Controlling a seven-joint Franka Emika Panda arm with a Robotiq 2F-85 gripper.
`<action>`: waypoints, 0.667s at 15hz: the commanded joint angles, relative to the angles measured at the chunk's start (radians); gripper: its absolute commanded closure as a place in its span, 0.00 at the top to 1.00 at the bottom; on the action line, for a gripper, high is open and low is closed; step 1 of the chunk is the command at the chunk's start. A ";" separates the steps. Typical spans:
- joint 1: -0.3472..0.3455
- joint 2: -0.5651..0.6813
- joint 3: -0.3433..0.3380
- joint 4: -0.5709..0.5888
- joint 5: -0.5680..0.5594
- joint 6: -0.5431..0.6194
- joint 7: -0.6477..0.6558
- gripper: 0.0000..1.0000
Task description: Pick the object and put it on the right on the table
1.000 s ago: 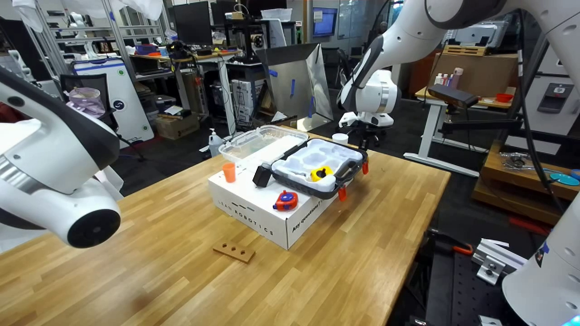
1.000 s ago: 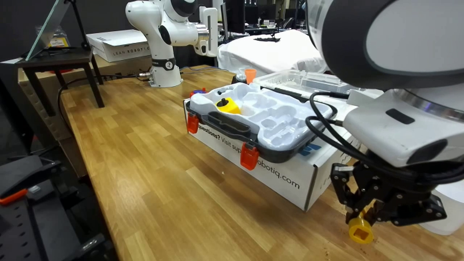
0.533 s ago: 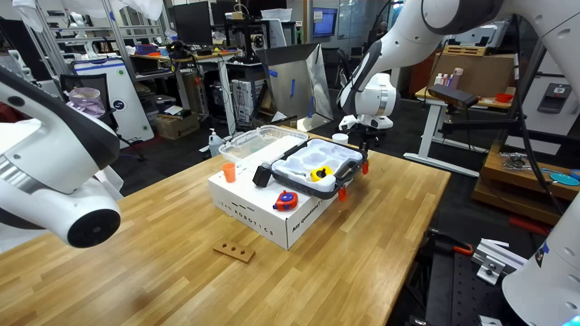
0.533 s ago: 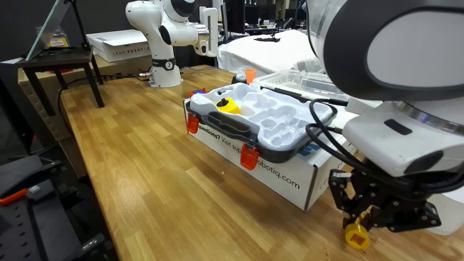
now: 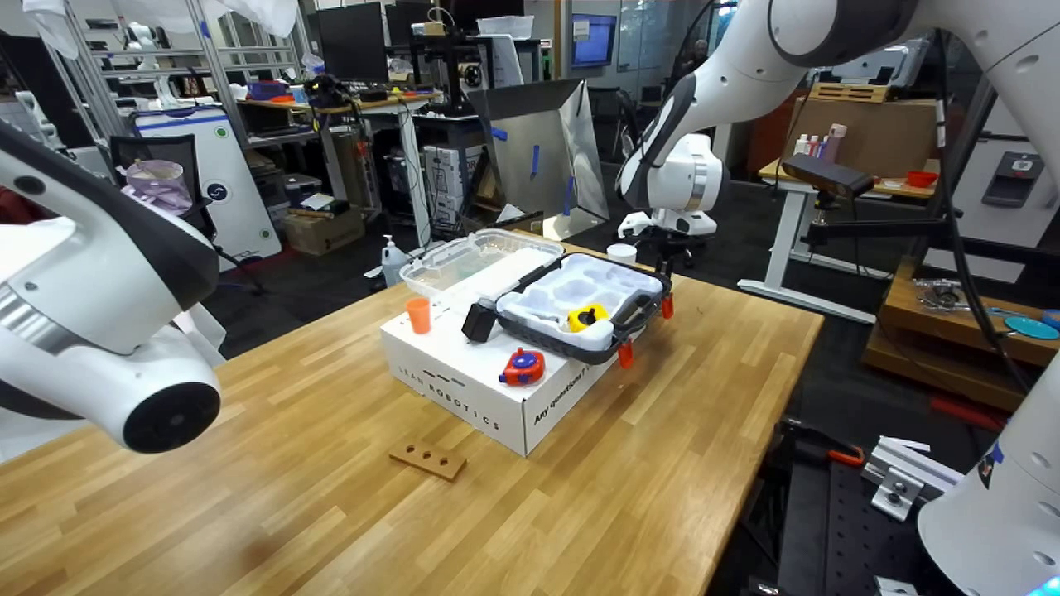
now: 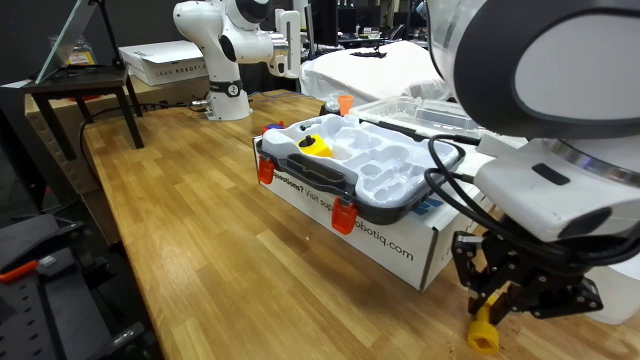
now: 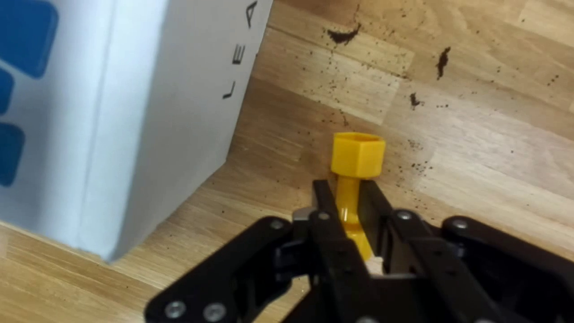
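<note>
Although it is partly covered, the light-brown wooden desk with plank grain [image 5: 580, 513] spans much of both exterior views. White jointed arm with dark grey covers [image 6: 565, 70]: hangs at the right of an exterior view, black cables looped at its wrist. Second white jointed arm [image 6: 225, 55]: mounted at the far end of the desk, well apart from the working one. White cardboard box with printed lettering [image 5: 464, 389]: flat on the desk. Dark grey plastic case with a pale moulded insert [image 6: 360, 160]: on top of the box, overhanging one side, two orange-red latches [image 6: 344, 217] hanging there. Shallow clear plastic shell [image 5: 472, 257]: just beside the case. Black two-fingered tool [image 7: 346, 186]: jaws narrow, gripping, near the box. White round tub [image 6: 617, 292]: beyond the tool, partly hidden. Tan wooden strip with three holes [image 5: 431, 465]: flat on the desk, near the box. Orange cup [image 5: 419, 316]: upright on the box. Red gadget with a blue disc [image 5: 523, 368]: on the box near a corner. Yellow block with a black knob [image 6: 320, 148]: in a recess of the insert. Yellow-orange stubby peg [image 7: 352, 170], hollow angular head, thinner stem: held by the stem between the tool's fingers, tilted, apart from the box; contact with the desk cannot be told. Dark specks and smears [image 7: 443, 63]: on the desk near the peg.
</note>
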 commanded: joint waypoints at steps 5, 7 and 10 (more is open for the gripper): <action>-0.011 0.004 0.010 0.008 -0.012 -0.001 0.008 0.22; -0.013 -0.013 0.011 -0.006 -0.007 0.009 -0.001 0.50; -0.031 -0.084 0.023 -0.050 0.028 0.039 -0.030 0.68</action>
